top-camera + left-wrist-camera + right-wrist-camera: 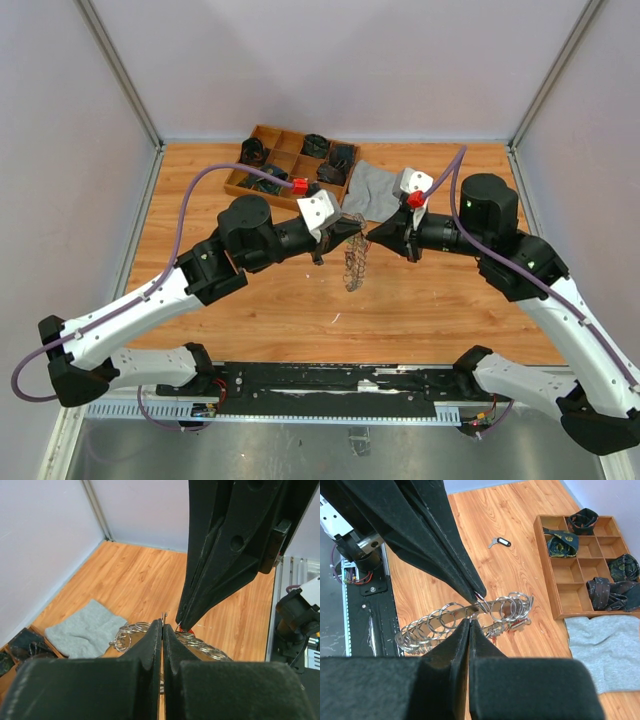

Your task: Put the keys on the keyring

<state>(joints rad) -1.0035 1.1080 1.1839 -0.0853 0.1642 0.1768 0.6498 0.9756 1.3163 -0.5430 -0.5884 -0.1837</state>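
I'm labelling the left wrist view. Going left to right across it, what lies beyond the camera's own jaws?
wooden tray → grey cloth → keyring → black arm joint at the table's edge. The right gripper overlaps the keyring, so it is left out.

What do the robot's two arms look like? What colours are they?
The left arm and right arm are white tubes joined by chunky black joints. The left tool and right tool are black wedges tapering to thin tips. A purple cable runs along each arm to a red plug beside a white wrist block.
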